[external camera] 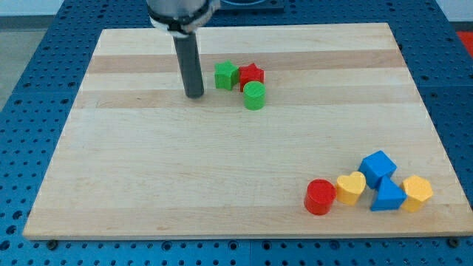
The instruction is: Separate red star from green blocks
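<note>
Where green blocks touch: red star, right of my tip.

On the desk, my tip stands just left of the green star. The red star touches this green star and the green cylinder below it. Five other blocks lie well apart, at the view's bottom right.
</note>
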